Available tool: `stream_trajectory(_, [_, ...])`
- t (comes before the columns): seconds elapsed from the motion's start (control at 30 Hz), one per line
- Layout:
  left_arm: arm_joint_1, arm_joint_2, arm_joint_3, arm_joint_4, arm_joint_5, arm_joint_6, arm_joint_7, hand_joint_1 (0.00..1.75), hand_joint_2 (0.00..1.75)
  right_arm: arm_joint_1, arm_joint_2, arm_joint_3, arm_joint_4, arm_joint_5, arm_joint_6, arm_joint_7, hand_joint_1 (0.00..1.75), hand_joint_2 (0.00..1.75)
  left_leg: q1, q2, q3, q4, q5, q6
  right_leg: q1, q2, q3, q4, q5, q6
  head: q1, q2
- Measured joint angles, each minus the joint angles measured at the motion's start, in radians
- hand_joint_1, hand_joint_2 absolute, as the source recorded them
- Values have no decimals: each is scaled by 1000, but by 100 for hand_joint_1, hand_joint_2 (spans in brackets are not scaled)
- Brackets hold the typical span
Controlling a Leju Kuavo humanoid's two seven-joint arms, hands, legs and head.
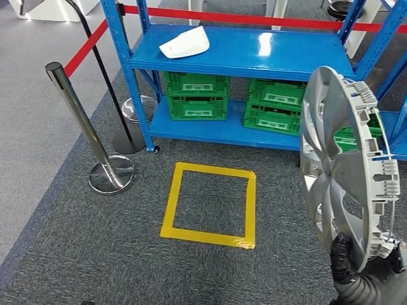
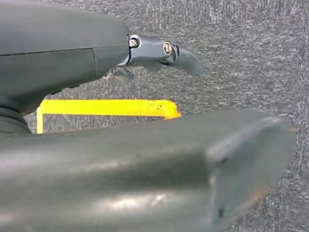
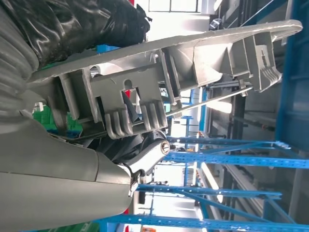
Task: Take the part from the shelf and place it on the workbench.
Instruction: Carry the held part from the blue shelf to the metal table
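- The floor is dark grey carpet (image 1: 72, 254) with a square outline of yellow tape (image 1: 210, 204) stuck on it, in front of a blue metal shelf rack (image 1: 249, 54).
- A white curved plastic piece (image 1: 184, 42) lies on the rack's upper shelf; green plastic crates (image 1: 196, 95) sit side by side on the lower shelf.
- Left of the rack, chrome barrier posts (image 1: 81, 121) on round bases carry a red belt (image 1: 84, 47).
- The right robot hand (image 1: 343, 257), gloved in black, sits low at the right of the head view and grips the bottom rim of a silver plastic wheel cover (image 1: 345, 165), held upright and edge-on, away from the shelf and above the carpet.
- In the right wrist view the cover's clipped rim (image 3: 164, 87) lies between the thick black-wrapped thumb and the dark fingers (image 3: 149, 152).
- The left robot hand (image 2: 160, 53) hangs over the carpet near a corner of the yellow tape (image 2: 109, 107), fingers extended and holding nothing.
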Motion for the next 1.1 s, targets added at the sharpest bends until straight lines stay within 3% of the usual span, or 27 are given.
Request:
stream_trajectory(0.07, [-3, -2, 0, 0, 0, 0, 0, 0, 0, 0, -1, -2, 0, -1, 7, 0, 175, 175, 2, 4, -23, -4, 23, 12, -2, 8, -32, 83, -84, 8, 4, 0])
stream_trajectory(0.13, [-4, -1, 0, 0, -1, 0, 0, 0, 0, -1, -1, -2, 1, -2, 12, 0, 175, 175, -1, 6, -54, -2, 47, 16, -5, 11, -66, 213, -167, 15, 7, 0])
stream_trajectory(0.17, [-4, 0, 0, 0, -1, 0, 0, 0, 0, 0, -1, -2, 2, -2, 13, 0, 175, 175, -2, 6, -70, -1, 59, 15, -6, 11, -69, 258, -178, 17, 7, 0])
stream_trajectory(0.2, [-4, 0, 0, 0, -1, 0, 0, 0, 0, -1, -1, -3, 3, -1, 14, 0, 175, 175, -3, 7, -87, 1, 71, 14, -7, 11, -58, 272, -167, 19, 7, 0])
stream_trajectory(0.27, [-4, 0, 0, 0, -1, 0, 1, 0, 0, -1, -1, -4, 5, 1, 13, 0, 175, 175, -3, 6, -120, 8, 92, 8, -9, 11, 22, 189, -111, 18, 7, 0])
stream_trajectory(0.33, [-4, 0, 0, 0, -1, 0, 2, 0, 0, -3, -1, -4, 6, 4, 13, 0, 175, 175, -4, 4, -147, 19, 111, -1, -9, 13, 133, 36, -102, 14, 6, 0])
stream_trajectory(0.37, [-4, 0, 0, 0, -1, 0, 3, 0, 0, -3, -1, -4, 7, 6, 12, 0, 175, 175, -4, 3, -153, 23, 121, -6, -7, 15, 163, -16, -109, 10, 4, 0])
stream_trajectory(0.4, [-4, 0, 0, 0, -1, 0, 3, 0, 0, -3, -1, -4, 8, 7, 11, 0, 175, 175, -3, 2, -159, 25, 130, -11, -3, 16, 176, -44, -118, 5, 3, 0])
stream_trajectory(0.47, [-3, 1, 1, 0, -1, 0, 3, 0, 0, -3, -1, -4, 9, 8, 9, 0, 175, 175, 1, 0, -164, 26, 144, -22, 0, 14, 159, -48, -106, -11, 3, 0])
stream_trajectory(0.5, [-1, 1, 2, 0, -1, 0, 3, 0, 0, -4, -1, -5, 9, 9, 8, 0, 175, 175, 3, -2, -170, 33, 132, -28, 0, 11, 150, -48, -96, -22, 3, 0])
stream_trajectory(0.53, [0, 1, 3, 0, -1, -1, 3, 0, 0, -4, -1, -5, 9, 10, 6, 0, 175, 175, 5, -3, -179, 58, 99, -34, -1, 8, 139, -49, -85, -32, 1, 0])
stream_trajectory(0.63, [1, 0, 7, 0, -1, -2, 4, 0, 0, -5, -1, -6, 11, 14, 1, 0, 175, 175, 10, -4, -214, 235, -57, -44, 2, 3, 99, -48, -48, -47, -4, 0])
stream_trajectory(0.67, [1, 0, 7, 0, -1, -2, 4, 0, 0, -5, -1, -6, 12, 14, -1, 0, 175, 175, 11, -4, -217, 291, -82, -46, 3, 2, 84, -46, -36, -47, -4, 0])
stream_trajectory(0.7, [1, 0, 8, 0, -1, -2, 4, 0, 0, -5, -1, -6, 13, 15, -2, 0, 175, 175, 11, -4, -207, 319, -81, -47, 3, 1, 68, -42, -24, -46, -4, 0])
stream_trajectory(0.73, [0, 1, 9, 0, 0, -3, 4, 0, 0, -6, -1, -6, 14, 16, -3, 0, 175, 175, 11, -4, -182, 313, -62, -46, 4, 1, 52, -37, -14, -44, -4, 0])
stream_trajectory(0.8, [-1, 1, 11, 0, 0, -3, 3, 0, 0, -5, -1, -6, 16, 17, -6, 0, 175, 175, 10, -4, -85, 198, -19, -40, 3, 1, 19, -24, 3, -37, -5, 0])
stream_trajectory(0.87, [-4, 2, 13, 0, 0, -3, 3, 0, 0, -5, -1, -5, 17, 18, -9, 0, 175, 175, 6, -4, 10, 56, -24, -30, 4, -2, 0, -13, 17, -26, -4, 0])
stream_trajectory(0.9, [-5, 3, 15, 0, 0, -3, 3, 0, 0, -6, -1, -5, 17, 18, -10, 0, 175, 175, 3, -4, 32, 18, -34, -25, 3, -4, -4, -11, 24, -20, -4, 0])
stream_trajectory(0.97, [-4, 3, 17, 0, 0, -4, 4, 0, 0, -9, -1, -4, 17, 19, -12, 0, 175, 175, 0, -3, 27, 3, -27, -13, 0, -6, -9, -12, 39, -9, -5, 0])
stream_trajectory(1.0, [-4, 3, 18, 0, 0, -4, 4, 0, 0, -9, -2, -4, 17, 20, -12, 0, 175, 175, 0, -2, 20, 0, -17, -6, -1, -4, -14, -8, 34, -4, -4, 0])
stream_trajectory(1.03, [-5, 2, 19, 0, 0, -4, 4, 0, 0, -10, -2, -3, 17, 20, -13, 0, 175, 175, 2, 1, 10, -3, -5, 2, -2, 0, -25, 9, 11, 0, -2, 0])
stream_trajectory(1.1, [-7, 2, 22, 0, 0, -4, 4, 0, 0, -12, -4, -2, 17, 22, -13, 0, 175, 175, 2, 4, -17, -5, 19, 13, -4, 8, -55, 101, -85, 8, 1, 0])
